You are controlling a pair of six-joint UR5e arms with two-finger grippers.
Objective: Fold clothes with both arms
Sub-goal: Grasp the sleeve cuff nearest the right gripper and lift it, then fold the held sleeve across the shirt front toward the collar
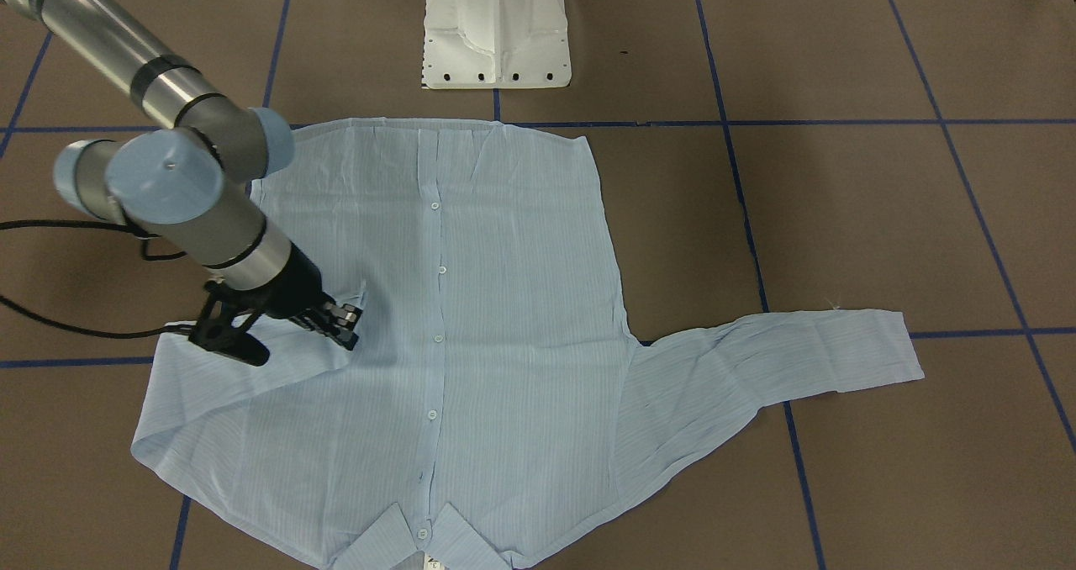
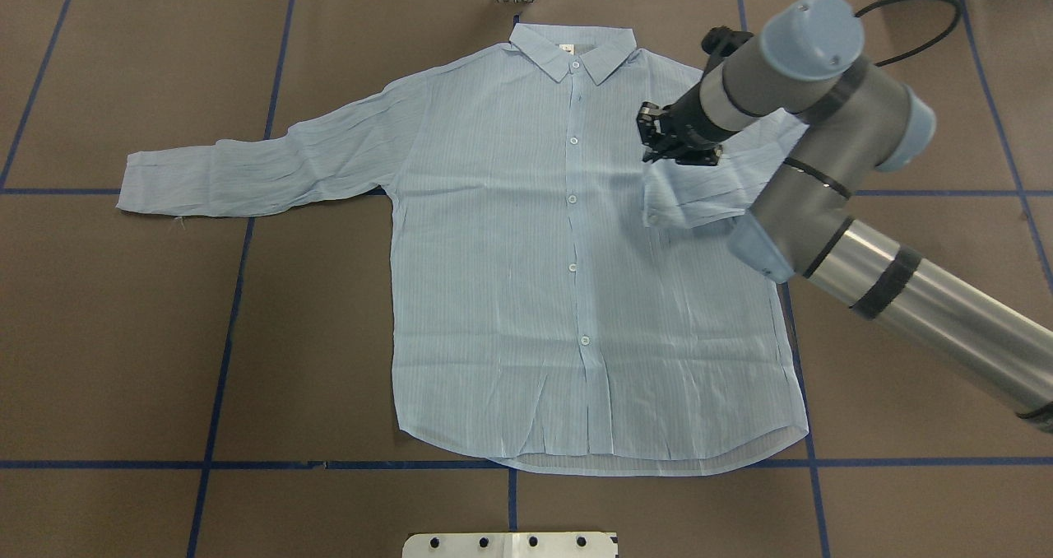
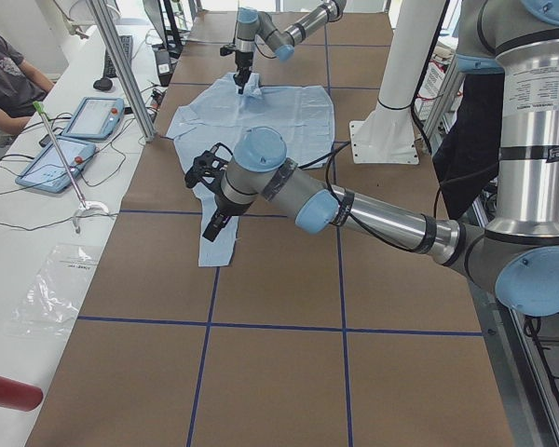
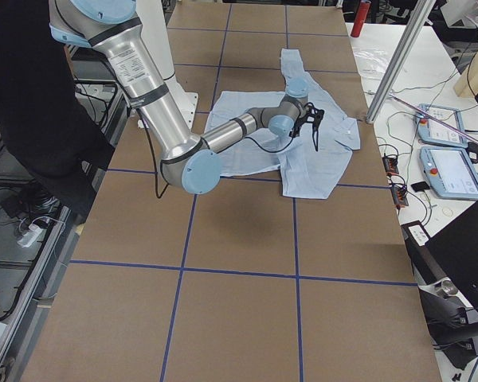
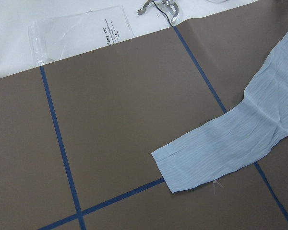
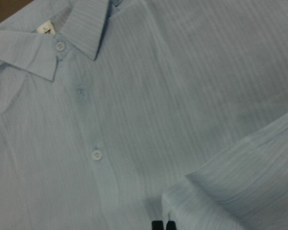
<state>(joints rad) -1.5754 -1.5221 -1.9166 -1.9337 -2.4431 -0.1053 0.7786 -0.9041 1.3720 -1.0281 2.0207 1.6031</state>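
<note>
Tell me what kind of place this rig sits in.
Most likely a robotics lab or data-collection cell: a table papered brown and gridded with blue tape, the left arm and right arm by a white pedestal working a shirt, and teach pendants on a side bench.

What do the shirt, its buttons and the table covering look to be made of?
The shirt looks like thin woven cloth, perhaps cotton or a blend, with a matte finish: it shows fine stripes, crinkles and soft folds. The buttons are probably plastic, white and slightly glossy. The table covering seems to be matte brown paper or thin card. Its grid lines look like blue tape.
</note>
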